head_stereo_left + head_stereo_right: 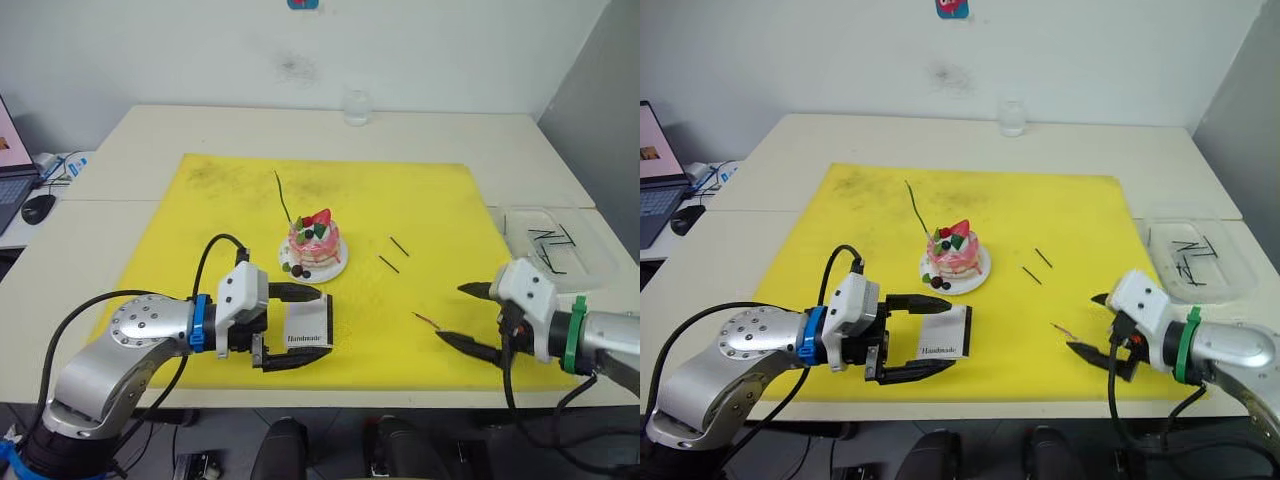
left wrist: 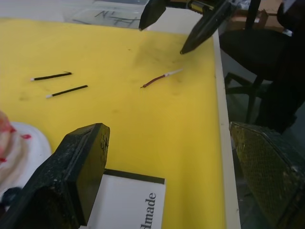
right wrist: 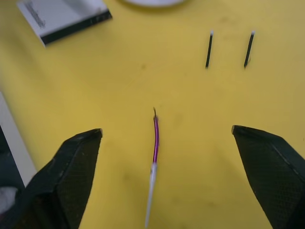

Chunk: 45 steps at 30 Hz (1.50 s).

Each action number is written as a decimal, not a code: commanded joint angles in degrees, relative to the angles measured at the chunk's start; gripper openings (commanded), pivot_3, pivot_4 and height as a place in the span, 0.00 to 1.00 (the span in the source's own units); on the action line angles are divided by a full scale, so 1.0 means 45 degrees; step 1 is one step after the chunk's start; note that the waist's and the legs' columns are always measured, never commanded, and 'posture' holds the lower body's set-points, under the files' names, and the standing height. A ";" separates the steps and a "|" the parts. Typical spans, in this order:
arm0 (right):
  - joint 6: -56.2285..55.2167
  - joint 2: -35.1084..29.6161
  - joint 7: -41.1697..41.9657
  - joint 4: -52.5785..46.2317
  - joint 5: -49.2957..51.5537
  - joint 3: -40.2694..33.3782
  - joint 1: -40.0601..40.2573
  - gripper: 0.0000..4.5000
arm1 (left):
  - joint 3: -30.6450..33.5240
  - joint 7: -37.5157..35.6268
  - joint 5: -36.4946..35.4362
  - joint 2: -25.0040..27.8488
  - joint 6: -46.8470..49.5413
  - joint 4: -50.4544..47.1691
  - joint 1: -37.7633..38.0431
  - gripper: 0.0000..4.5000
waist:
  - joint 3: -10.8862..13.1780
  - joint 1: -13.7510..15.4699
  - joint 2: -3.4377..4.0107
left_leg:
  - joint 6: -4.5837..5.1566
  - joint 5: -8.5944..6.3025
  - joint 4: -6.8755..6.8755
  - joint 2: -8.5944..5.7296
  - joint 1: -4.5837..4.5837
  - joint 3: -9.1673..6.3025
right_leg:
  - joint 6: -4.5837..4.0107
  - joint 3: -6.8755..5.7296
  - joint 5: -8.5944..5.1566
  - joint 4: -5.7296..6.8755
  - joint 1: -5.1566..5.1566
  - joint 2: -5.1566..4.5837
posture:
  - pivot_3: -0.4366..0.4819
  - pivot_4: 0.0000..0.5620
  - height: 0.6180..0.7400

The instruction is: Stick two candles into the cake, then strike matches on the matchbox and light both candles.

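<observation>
Both grippers low over the yellow mat, fingers spread.

Nearest, lower left of the frame, we see the left gripper [image 1: 300,329] spread wide around the matchbox [image 1: 308,327], not pinching it. Lower right, the right gripper [image 1: 466,315] gapes open beside the reddish candle [image 3: 154,143] lying on the mat [image 1: 430,200]. Farther in, two matches [image 1: 393,255] lie right of centre. The cake [image 1: 315,240] sits mid-frame, the green candle [image 1: 282,196] rising from it.
</observation>
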 commanded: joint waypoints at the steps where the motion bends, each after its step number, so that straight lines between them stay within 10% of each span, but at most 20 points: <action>1: -0.0075 -0.0124 -0.0625 -0.0035 -0.0940 0.0557 0.0105 0.99 | -0.0609 -0.0171 0.0596 -0.0194 -0.0781 -0.0174 -0.0304 1.00 | 0.0000 0.0001 0.0000 | 0.0000 0.0000 0.0000 -0.0001 -0.0001 -0.0005 | 0.0001 -0.0003 0.0000 0.0000 0.0000 0.0007 | 0.48 0.27 1.00; 21: 0.0262 0.0394 -0.0989 0.0969 -0.1886 0.1603 0.0080 0.99 | -0.1212 0.0314 0.1344 -0.0862 -0.1269 -0.0149 -0.0406 1.00 | 0.0000 0.0011 0.0000 | 0.0000 0.0000 0.0000 -0.0002 -0.0015 -0.0008 | -0.0003 0.0008 -0.0001 -0.0010 -0.0004 0.0072 | 0.48 0.27 1.00; 35: 0.1710 0.0461 -0.1519 -0.0448 -0.1716 0.1948 0.0023 0.00 | -0.1425 0.0740 0.1308 -0.1138 -0.1105 -0.0551 -0.0069 1.00 | -0.0001 0.0012 0.0000 | 0.0000 0.0000 0.0004 0.0001 -0.0015 -0.0009 | 0.0000 0.0011 0.0001 -0.0007 -0.0002 0.0071 | 0.48 0.27 1.00; 45: 0.3854 -0.0178 0.0329 -0.0715 0.1742 -0.1770 -0.1136 0.00 | -0.1443 0.0753 0.1204 -0.1148 -0.1007 -0.0707 0.0134 1.00 | 0.0000 0.0029 0.0001 | 0.0000 0.0000 0.0005 -0.0001 -0.0016 -0.0014 | 0.0000 0.0006 0.0000 -0.0006 0.0000 0.0076 | 0.48 0.27 1.00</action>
